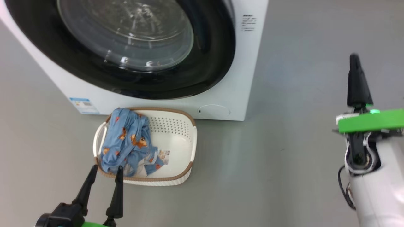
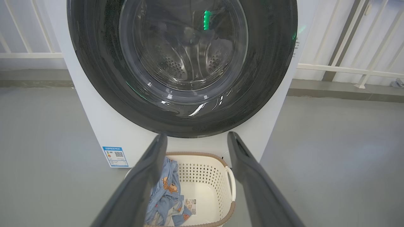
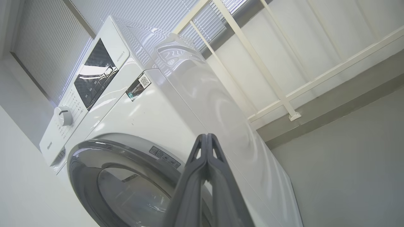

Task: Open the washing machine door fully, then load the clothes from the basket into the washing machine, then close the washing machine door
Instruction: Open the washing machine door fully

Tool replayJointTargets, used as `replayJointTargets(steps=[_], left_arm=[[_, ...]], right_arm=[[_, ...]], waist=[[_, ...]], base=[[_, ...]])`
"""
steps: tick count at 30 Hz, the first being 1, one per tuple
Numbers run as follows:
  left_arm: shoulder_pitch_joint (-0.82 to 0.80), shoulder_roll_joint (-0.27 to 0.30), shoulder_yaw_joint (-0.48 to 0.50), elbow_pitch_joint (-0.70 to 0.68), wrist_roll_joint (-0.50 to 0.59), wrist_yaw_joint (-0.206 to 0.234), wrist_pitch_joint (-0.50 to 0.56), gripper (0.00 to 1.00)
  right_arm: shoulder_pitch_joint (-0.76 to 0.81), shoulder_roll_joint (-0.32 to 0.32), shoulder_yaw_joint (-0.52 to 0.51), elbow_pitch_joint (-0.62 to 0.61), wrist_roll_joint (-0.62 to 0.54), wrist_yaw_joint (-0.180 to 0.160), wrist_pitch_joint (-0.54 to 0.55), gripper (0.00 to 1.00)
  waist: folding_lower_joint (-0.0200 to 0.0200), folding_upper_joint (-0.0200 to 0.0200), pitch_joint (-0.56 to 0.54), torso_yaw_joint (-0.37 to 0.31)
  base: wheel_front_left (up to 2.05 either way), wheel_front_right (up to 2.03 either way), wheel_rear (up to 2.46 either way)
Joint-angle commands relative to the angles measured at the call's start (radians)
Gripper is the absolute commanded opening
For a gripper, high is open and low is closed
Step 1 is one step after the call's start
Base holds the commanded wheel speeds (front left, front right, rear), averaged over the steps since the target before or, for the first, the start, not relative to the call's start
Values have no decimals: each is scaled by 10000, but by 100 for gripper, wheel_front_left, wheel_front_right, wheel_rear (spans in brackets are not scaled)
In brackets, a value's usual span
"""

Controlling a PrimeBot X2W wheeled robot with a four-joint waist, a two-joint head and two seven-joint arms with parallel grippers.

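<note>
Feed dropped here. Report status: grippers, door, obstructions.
Left gripper open near basket; right gripper shut, empty. Washing machine door shut. Clothes in basket, which sits on floor before the door.

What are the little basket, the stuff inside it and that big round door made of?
The basket looks like matte cream moulded plastic: punched holes, brown woven-look rim. The clothes seem soft printed fabric, crumpled into folds. The washing machine door appears glossy black plastic around a clear bowl, probably glass, given its sharp reflections.
</note>
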Motion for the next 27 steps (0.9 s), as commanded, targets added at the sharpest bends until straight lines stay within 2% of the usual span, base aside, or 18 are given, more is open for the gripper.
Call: replayJointTargets(steps=[1, 10, 18, 23, 27], left_arm=[[-354, 121, 305, -281, -85, -29, -122, 100], [-720, 69, 131, -359, -157, -29, -122, 100], [-1152, -40, -95, -367, -284, -29, -122, 100], [-1362, -91, -224, -347, -356, -29, -122, 100], [-1540, -125, -352, -335, -410, -29, -122, 100]], right_arm=[[-339, -31, 278, -199, 163, 16, -46, 0], [-1981, -590, 809, 391, 2000, 16, -46, 0], [-3350, -1376, 2070, 950, 4013, 16, 55, 0], [-3973, -1740, 2720, 1156, 5543, 16, 973, 0], [-4366, -1951, 2765, 1428, 6745, 16, 2085, 0]], waist=[[-1, -1, 151, 184], [-1, -1, 698, 699], [-1, -1, 1270, 1183], [-1, -1, 1532, 1408], [-1, -1, 1737, 1604]], base=[[0, 0, 0], [0, 0, 0], [0, 0, 0], [0, 0, 0], [0, 0, 0]])
